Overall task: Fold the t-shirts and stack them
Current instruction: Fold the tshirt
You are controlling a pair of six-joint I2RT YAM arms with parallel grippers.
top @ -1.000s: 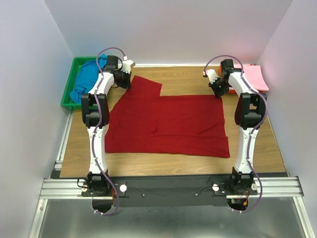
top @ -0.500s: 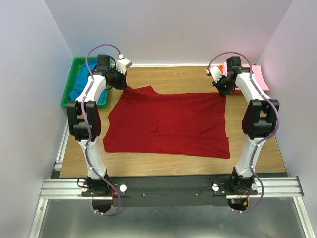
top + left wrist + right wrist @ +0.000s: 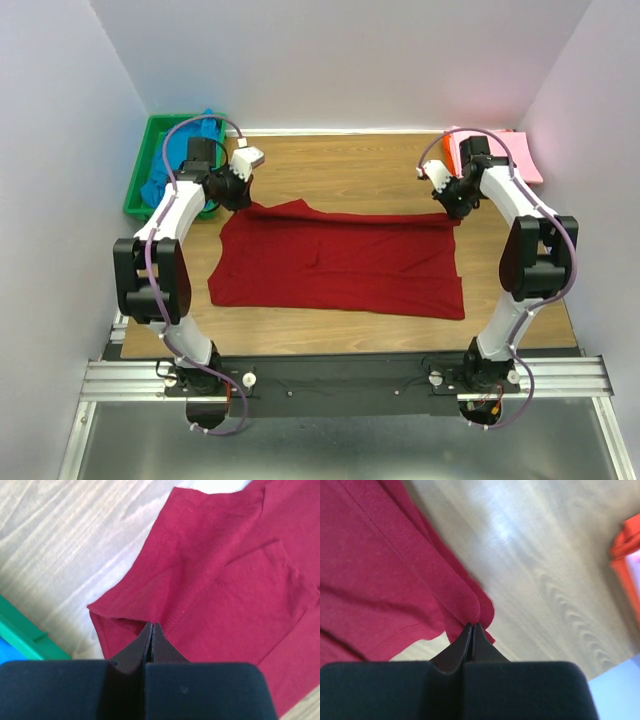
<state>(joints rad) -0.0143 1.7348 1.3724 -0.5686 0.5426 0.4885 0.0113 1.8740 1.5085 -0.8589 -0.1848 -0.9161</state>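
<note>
Grippers pinching the far edge of the dark red t-shirt (image 3: 335, 265), one at each end.

The shirt lies spread across the middle of the wooden table (image 3: 350, 165). The left gripper (image 3: 151, 630) is clamped tight on the far left corner by the hem, and the right gripper (image 3: 471, 627) is clamped on a bunched fold at the far right corner. The blue t-shirt (image 3: 160, 185) sits crumpled in the green bin (image 3: 140, 165) at far left. The pink t-shirt (image 3: 520, 155) rests on the orange tray (image 3: 450, 148) at far right.
</note>
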